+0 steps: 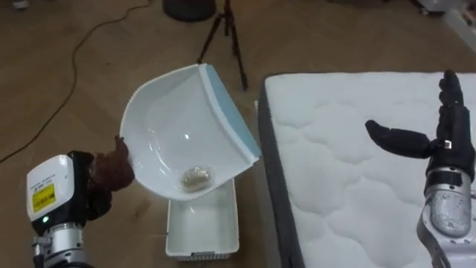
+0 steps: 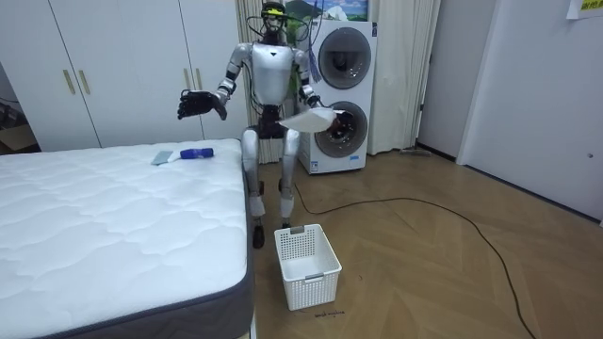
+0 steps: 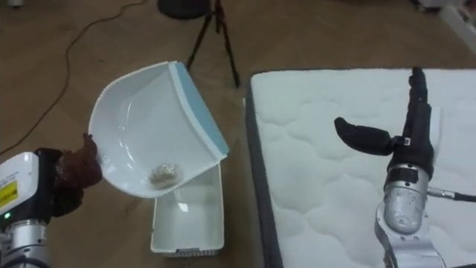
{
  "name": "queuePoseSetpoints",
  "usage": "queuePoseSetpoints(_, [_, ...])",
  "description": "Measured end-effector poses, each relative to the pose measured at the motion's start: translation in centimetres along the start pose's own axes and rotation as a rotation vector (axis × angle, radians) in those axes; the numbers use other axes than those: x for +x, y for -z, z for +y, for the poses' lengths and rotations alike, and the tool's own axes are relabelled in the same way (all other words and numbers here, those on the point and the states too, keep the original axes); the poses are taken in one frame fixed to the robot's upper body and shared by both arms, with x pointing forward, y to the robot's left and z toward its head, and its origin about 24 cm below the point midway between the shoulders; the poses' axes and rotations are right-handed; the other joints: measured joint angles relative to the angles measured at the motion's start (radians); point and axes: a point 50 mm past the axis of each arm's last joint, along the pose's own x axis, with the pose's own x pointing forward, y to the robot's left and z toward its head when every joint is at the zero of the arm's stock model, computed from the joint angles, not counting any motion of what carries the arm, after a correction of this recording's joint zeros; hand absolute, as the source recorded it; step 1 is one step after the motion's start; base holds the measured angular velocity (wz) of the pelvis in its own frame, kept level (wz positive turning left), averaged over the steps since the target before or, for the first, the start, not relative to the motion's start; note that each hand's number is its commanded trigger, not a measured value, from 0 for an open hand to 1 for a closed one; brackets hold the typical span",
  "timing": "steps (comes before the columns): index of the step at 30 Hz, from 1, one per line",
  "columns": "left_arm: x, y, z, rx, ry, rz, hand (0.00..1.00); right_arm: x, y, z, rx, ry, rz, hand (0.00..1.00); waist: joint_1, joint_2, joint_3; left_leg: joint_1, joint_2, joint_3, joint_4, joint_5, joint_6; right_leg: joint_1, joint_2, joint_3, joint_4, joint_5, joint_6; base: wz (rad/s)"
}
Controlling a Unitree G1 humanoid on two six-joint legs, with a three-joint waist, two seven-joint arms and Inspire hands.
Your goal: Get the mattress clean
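Note:
My left hand (image 1: 111,170) is curled round the handle of a white dustpan (image 1: 178,123) with a pale blue lip. I hold it tilted above a white plastic basket (image 1: 171,232) on the floor beside the bed. A small crumpled wad of rubbish (image 1: 196,177) lies in the pan's lowest part. The white quilted mattress (image 1: 335,171) fills the right side. Over it hovers my right hand (image 1: 446,138), fingers straight, thumb out, holding nothing. In the room view I stand at the bed's corner, and a blue-handled brush (image 2: 184,153) lies on the mattress (image 2: 104,217) close to me.
A tripod (image 1: 227,37) stands on the wooden floor beyond the dustpan, and a dark cable (image 1: 74,52) runs across the floor at left. Behind me are two stacked washing machines (image 2: 344,94) and white wardrobes (image 2: 94,66).

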Motion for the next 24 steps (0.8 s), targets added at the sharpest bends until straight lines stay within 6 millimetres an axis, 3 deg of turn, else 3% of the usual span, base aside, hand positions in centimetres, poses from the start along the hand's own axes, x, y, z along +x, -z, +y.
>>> queuePoseSetpoints(1, [0.1,0.1,0.1,0.001,-0.001,-0.003,1.0,-0.1,0.0,0.0,0.001,-0.004,-0.002,0.0,0.008,0.003,0.0035,-0.022,0.03,0.076,0.029,-0.022,-0.001,0.001,-0.006,-0.025,0.008,0.02,-0.004,0.85])
queuePoseSetpoints(2, [0.0,0.1,0.0,0.003,0.003,-0.001,1.0,-0.2,0.1,0.0,0.0,-0.011,-0.003,0.0,0.018,0.008,0.0042,-0.031,0.041,0.105,0.043,-0.036,-0.004,0.003,-0.005,-0.031,0.014,0.025,-0.006,0.74])
queuePoseSetpoints(5, [0.0,0.3,0.1,0.007,-0.001,0.004,1.0,-0.2,0.0,0.1,0.0,-0.035,-0.007,0.0,0.067,0.01,0.0057,-0.033,0.043,0.113,0.048,-0.051,-0.007,-0.001,-0.004,-0.028,0.032,0.001,-0.011,0.22])
queuePoseSetpoints(9, [-0.2,0.8,-0.2,0.02,0.017,0.019,1.0,-0.1,-0.1,0.2,0.001,-0.048,-0.013,0.0,0.089,0.013,0.0078,-0.044,0.045,0.116,0.115,-0.102,-0.008,0.0,0.001,-0.031,0.087,-0.037,-0.021,0.02])
queuePoseSetpoints(11, [-0.5,1.4,-0.6,0.033,0.043,0.04,1.0,-0.2,0.0,0.3,0.0,-0.076,-0.018,0.0,0.09,0.017,0.0112,-0.048,0.047,0.119,0.14,-0.127,0.0,0.001,-0.003,-0.032,0.111,-0.059,-0.024,-0.05])
queuePoseSetpoints(17, [-1.3,2.4,-2.0,0.047,0.112,0.095,1.0,-0.9,1.9,1.4,-0.038,-0.137,0.048,0.0,0.081,0.02,0.0152,-0.073,0.065,0.169,0.125,-0.139,0.005,-0.027,-0.003,-0.034,0.112,-0.064,-0.027,-0.07])
queuePoseSetpoints(24, [0.3,3.5,-1.9,0.096,0.137,0.118,1.0,-1.4,3.6,2.1,-0.073,-0.191,0.114,0.0,0.053,0.018,0.0159,-0.143,0.06,0.147,0.133,-0.138,0.006,-0.083,-0.005,-0.063,0.109,-0.064,-0.027,0.09])
